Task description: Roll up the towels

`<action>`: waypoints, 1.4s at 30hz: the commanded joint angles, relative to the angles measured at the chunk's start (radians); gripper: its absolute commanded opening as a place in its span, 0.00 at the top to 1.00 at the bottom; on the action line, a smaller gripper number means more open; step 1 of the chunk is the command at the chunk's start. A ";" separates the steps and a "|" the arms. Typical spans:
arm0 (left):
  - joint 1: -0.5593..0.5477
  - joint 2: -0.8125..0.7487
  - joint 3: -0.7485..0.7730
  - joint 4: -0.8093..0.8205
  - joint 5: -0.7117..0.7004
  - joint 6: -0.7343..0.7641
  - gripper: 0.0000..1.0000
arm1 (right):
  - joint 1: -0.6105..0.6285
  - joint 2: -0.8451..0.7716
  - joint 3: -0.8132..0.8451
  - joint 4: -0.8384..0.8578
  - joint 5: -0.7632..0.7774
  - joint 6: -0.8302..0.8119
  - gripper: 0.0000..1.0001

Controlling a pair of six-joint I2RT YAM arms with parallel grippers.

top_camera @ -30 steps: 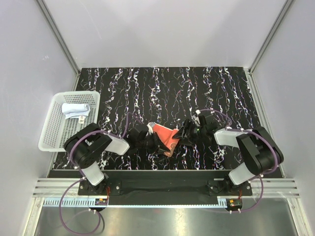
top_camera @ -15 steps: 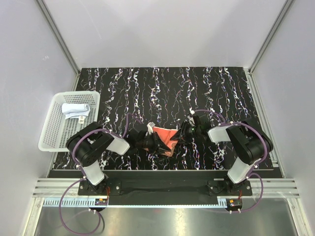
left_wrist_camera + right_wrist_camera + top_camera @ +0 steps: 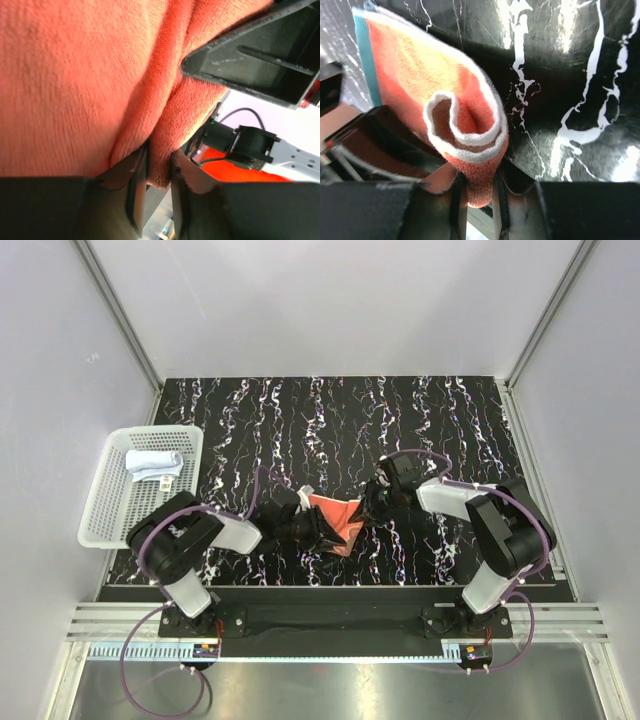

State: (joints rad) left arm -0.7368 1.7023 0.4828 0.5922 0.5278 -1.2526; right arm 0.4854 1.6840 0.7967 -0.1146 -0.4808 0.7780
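Note:
The rust-brown towel (image 3: 337,517), red-orange with a white hem and teal edge, hangs low over the black marbled table between both grippers. My left gripper (image 3: 312,525) is shut on its left side; in the left wrist view a fold of orange cloth (image 3: 159,150) is pinched between the fingers. My right gripper (image 3: 372,504) is shut on its right end; in the right wrist view the towel (image 3: 465,140) curls into a loose roll at the jaws. The pale blue towel (image 3: 153,462) lies rolled in the white basket (image 3: 100,520).
The white perforated basket stands at the left edge of the table. Grey walls with aluminium posts enclose the table on three sides. The arm bases and a metal rail (image 3: 330,625) run along the near edge.
The right gripper has moved only slightly, turning its end of the towel, which now looks narrower and more gathered. The left gripper has barely moved.

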 commanded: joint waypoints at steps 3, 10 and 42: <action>-0.004 -0.134 0.086 -0.369 -0.126 0.221 0.63 | 0.007 -0.015 0.146 -0.299 0.151 -0.118 0.98; -0.074 -0.262 0.206 -0.695 -0.418 0.395 0.51 | 0.038 0.045 0.259 -0.485 0.241 -0.169 0.99; -0.589 0.132 0.755 -1.074 -1.095 0.498 0.37 | 0.076 0.137 0.338 -0.568 0.219 -0.198 0.99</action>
State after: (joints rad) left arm -1.3281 1.8019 1.1881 -0.4828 -0.5102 -0.7380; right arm 0.5484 1.8122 1.1370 -0.6853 -0.2417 0.5976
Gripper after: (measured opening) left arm 0.625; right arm 0.243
